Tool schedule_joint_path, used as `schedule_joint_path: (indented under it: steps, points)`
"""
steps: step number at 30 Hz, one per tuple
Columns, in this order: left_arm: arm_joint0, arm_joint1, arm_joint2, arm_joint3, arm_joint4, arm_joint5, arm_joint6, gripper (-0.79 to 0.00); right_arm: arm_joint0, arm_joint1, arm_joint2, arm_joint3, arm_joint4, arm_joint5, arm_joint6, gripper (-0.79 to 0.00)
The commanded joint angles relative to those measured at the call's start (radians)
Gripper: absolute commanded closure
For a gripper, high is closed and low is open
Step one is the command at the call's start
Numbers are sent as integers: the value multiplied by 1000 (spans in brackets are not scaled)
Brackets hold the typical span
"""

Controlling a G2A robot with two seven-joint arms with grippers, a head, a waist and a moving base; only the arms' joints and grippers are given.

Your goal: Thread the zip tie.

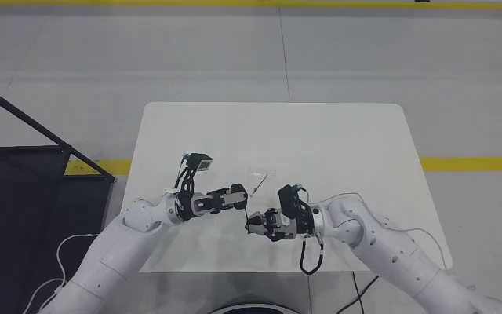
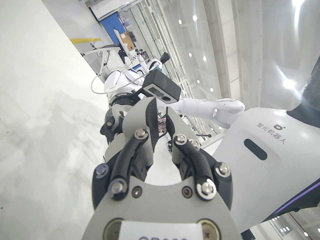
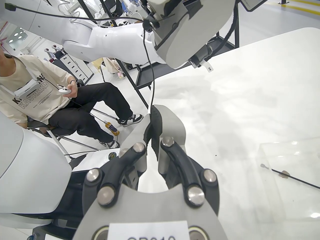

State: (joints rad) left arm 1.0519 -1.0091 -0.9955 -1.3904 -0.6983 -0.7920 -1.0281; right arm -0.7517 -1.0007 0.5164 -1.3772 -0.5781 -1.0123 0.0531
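Nearest the robot, the right hand [image 3: 151, 112] was pinched shut on one end of the black zip tie [image 3: 150, 76], above the worktop [image 1: 337, 141]. At its 11 o'clock the left hand [image 2: 161, 108], fingers barely parted, was about to grip the other end. Farther off, at 12 o'clock, a second tie [image 3: 297, 179] lay on a clear plastic sheet [image 3: 287, 156].

Top cam straight down on table [image 1: 353, 141]; wrist cams close behind own jaws, head-on to each other; table common.
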Motion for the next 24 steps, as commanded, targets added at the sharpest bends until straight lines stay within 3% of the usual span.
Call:
schedule_joint_path:
  steps: [1, 9, 10, 12, 24]
  points:
    - [0, 0, -1, 0, 4, 1, -1, -166, 2, 1, -4, 2, 0, 0, -6, 0]
    - [4, -1, -2, -7, 20, 2, -2, -132, 13, 3, -20, 11, 0, 0, -21, 0]
    - [4, -1, -2, -8, 22, 2, -2, -114, 13, 3, -21, 11, 0, 0, -22, 0]
    - [5, -1, -2, -9, 25, 1, -1, 0, 16, 4, -24, 13, 0, 0, -25, 0]
    - [7, -3, -16, 13, 42, -35, 35, 0, 19, 10, -32, 7, -20, 0, -61, 0]
